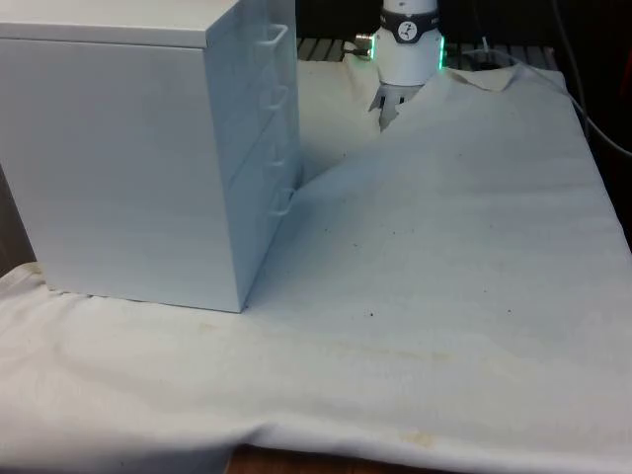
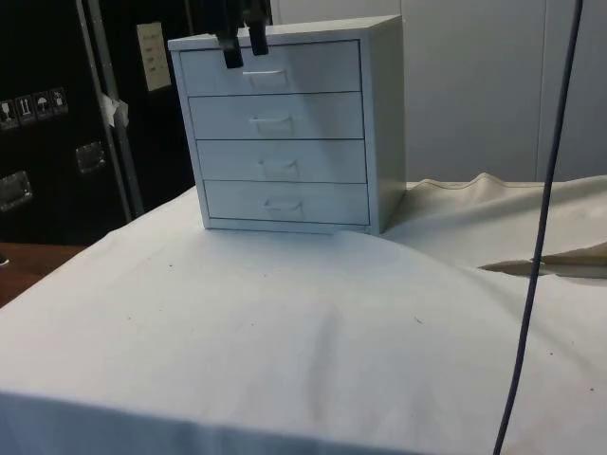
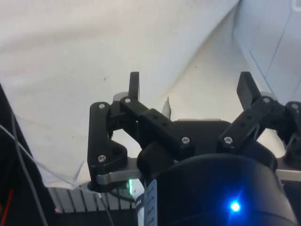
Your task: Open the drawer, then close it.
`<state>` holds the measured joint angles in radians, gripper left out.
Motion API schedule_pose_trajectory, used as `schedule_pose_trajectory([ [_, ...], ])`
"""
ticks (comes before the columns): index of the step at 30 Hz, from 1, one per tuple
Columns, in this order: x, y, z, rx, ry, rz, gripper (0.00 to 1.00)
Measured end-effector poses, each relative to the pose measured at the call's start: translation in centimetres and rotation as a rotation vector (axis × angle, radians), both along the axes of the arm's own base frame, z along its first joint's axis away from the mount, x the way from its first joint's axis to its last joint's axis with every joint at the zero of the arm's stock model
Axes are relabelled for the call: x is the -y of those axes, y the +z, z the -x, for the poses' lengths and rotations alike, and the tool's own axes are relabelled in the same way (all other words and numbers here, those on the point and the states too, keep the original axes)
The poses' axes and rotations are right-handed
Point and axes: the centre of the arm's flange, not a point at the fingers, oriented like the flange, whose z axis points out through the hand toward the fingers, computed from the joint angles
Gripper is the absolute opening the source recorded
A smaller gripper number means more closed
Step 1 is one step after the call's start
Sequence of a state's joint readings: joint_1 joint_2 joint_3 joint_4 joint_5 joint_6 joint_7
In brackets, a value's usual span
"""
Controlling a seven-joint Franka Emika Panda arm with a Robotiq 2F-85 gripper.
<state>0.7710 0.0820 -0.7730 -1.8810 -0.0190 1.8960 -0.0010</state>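
A white chest of drawers (image 1: 118, 158) with four drawers stands on the cloth at the front view's left, its fronts turned to the front view's right. In the side view all the drawers sit flush, each with a small white handle. My black gripper (image 2: 245, 45) hangs in front of the top drawer (image 2: 313, 68), just above and beside its handle (image 2: 266, 76). In the wrist view the gripper (image 3: 190, 87) is open, its fingers (image 3: 134, 84) wide apart with nothing between them, and a corner of the chest (image 3: 273, 42) lies off to one side.
The white cloth (image 1: 444, 247) is rumpled, with a raised fold near the robot's base (image 1: 405, 49). A dark cable (image 2: 541, 237) hangs down in the side view's foreground. Dark cabinets (image 2: 57, 114) stand behind the chest.
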Motion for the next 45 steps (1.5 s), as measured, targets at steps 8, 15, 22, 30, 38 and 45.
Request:
schedule_pose_trajectory([
  [8,0.0,-0.3,-0.4,0.031,0.002,0.004,1.00],
  [15,0.1,-0.8,-0.3,0.064,0.004,0.000,1.00],
  [22,0.5,-1.3,0.3,0.099,0.012,-0.003,1.00],
  [30,1.0,-1.5,0.5,0.112,0.028,0.024,1.00],
  [38,0.8,-1.6,0.5,0.112,0.040,0.076,1.00],
  [45,0.0,-1.9,0.4,0.110,0.046,0.126,1.00],
])
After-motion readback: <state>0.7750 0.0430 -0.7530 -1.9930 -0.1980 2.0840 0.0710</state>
